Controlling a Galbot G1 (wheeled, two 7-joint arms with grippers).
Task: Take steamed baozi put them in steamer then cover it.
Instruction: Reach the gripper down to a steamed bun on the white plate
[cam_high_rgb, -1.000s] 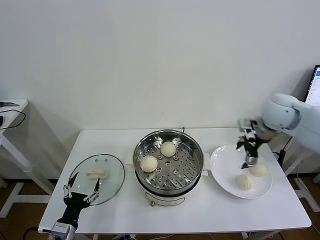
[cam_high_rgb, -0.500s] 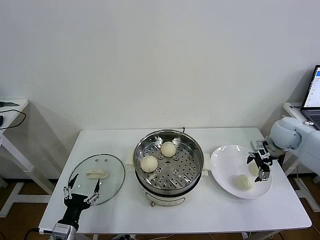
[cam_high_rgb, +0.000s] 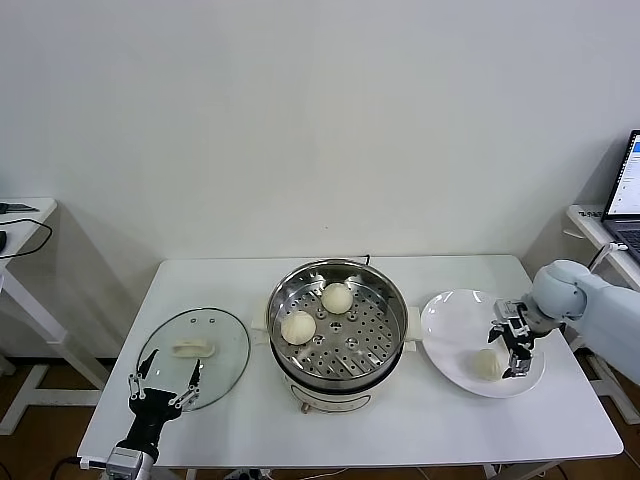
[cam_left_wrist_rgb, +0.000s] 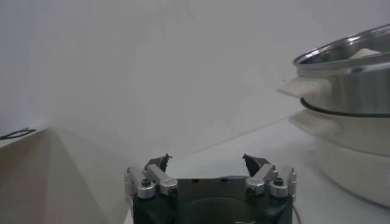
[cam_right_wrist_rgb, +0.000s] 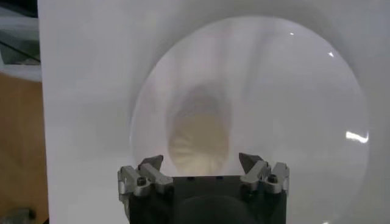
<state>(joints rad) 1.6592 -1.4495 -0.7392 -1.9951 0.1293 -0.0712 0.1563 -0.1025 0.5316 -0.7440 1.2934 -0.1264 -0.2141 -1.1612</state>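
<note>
Fingers wide apart on my right gripper, over the plate's six-o'clock bun — next I squeeze it.

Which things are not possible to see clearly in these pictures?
- Head view: a fourth baozi on the plate; the right gripper covers that spot, only one baozi shows beside it.
- Right wrist view: baozi blurred, pleats unreadable.
- Left wrist view: steamer cut by the edge; lid out of view.
</note>
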